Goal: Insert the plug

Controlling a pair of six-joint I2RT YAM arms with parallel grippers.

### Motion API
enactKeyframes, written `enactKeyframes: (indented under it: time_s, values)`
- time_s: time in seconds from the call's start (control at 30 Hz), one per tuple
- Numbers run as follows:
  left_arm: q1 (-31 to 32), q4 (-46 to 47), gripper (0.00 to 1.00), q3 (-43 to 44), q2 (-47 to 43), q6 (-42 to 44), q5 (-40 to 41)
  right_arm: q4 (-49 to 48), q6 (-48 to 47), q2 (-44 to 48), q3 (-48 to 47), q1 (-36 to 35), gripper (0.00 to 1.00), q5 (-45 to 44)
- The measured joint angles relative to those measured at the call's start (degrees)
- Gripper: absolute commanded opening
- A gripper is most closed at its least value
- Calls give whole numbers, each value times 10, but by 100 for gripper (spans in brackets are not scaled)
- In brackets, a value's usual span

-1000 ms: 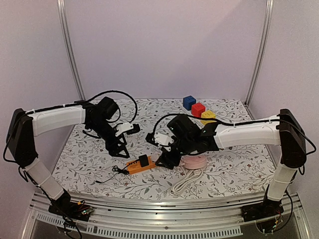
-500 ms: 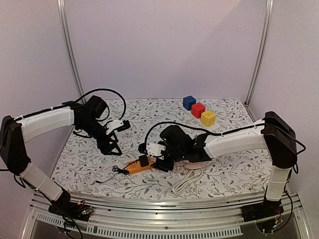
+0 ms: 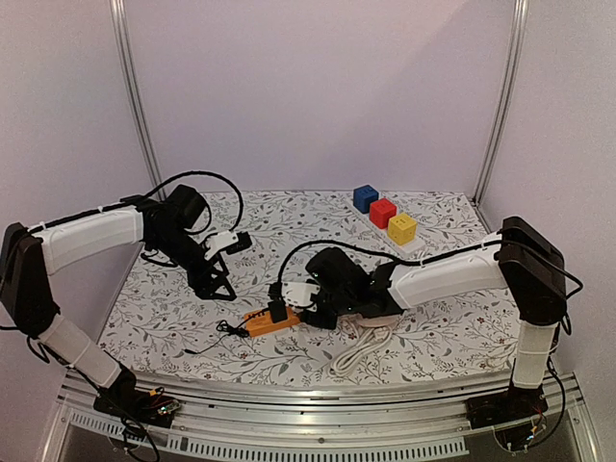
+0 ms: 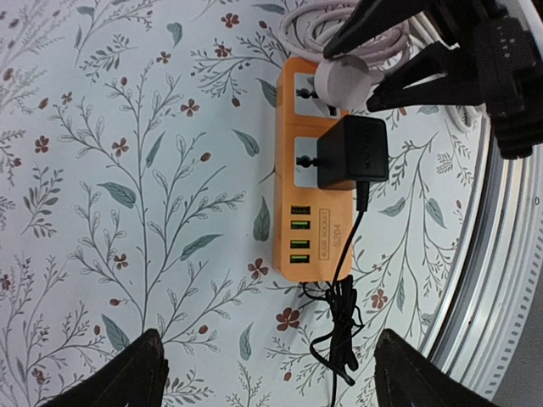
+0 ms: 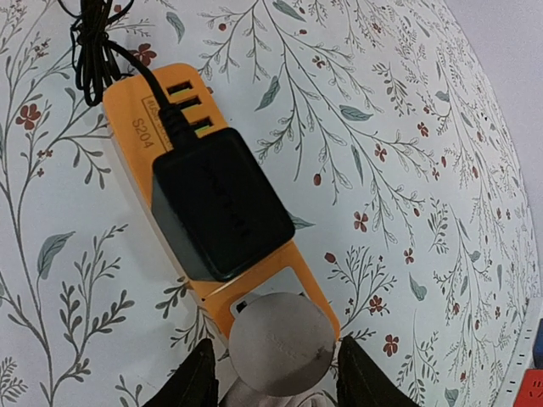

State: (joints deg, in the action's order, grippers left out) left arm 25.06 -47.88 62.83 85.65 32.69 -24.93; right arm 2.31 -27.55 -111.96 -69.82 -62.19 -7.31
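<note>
Frankly, my worry is the white plug (image 5: pixel 278 343) going in crooked or skating off. It sits over the end socket of the orange power strip (image 5: pixel 174 161), low in the right wrist view, and I cannot tell whether its pins are seated. The strip lies loose on the flowered cloth (image 3: pixel 173 322) with nothing pinning it, so in my judgement a push that is off the vertical would slide or tip it rather than drive the pins home. The black adapter (image 5: pixel 219 208) stands just beside the plug, and a finger could catch on it. The white cord (image 3: pixel 361 351), looped at lower centre of the top view, could also drag the plug sideways.

The right gripper (image 5: pixel 278 373) has a finger close on each side of the plug; whether they actually pinch it I cannot tell. That arm reaches from the right edge of the top view low across to the centre, wrist bent down over the strip.

The left gripper (image 4: pixel 270 373) hangs with jaws wide apart and holds nothing, up and left of the strip and apart from it.
</note>
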Motion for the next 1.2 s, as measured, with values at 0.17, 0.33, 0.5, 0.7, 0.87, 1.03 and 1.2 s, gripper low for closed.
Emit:
enactKeyframes:
  time_s: [0.17,0.33,0.5,0.7,0.87,1.03,1.2]
  values:
    - [0,0,84,0,4,0,-2,-2,-5,-1,-1,0,49,-7]
    - [0,-1,84,0,4,0,-2,-2,-9,-12,-13,0,42,-12]
    - [0,-2,84,0,4,0,-2,-9,-10,-19,-20,0,17,-15]
    - [0,-5,84,0,4,0,-8,-9,19,-17,-21,5,0,-7]
    - [-1,11,82,-16,19,19,-14,2,141,5,-21,45,0,79]
    - [-1,39,76,-40,67,47,3,-7,253,10,-21,80,0,142]
    - [3,70,74,-50,84,66,15,-24,321,-4,-21,83,0,174]
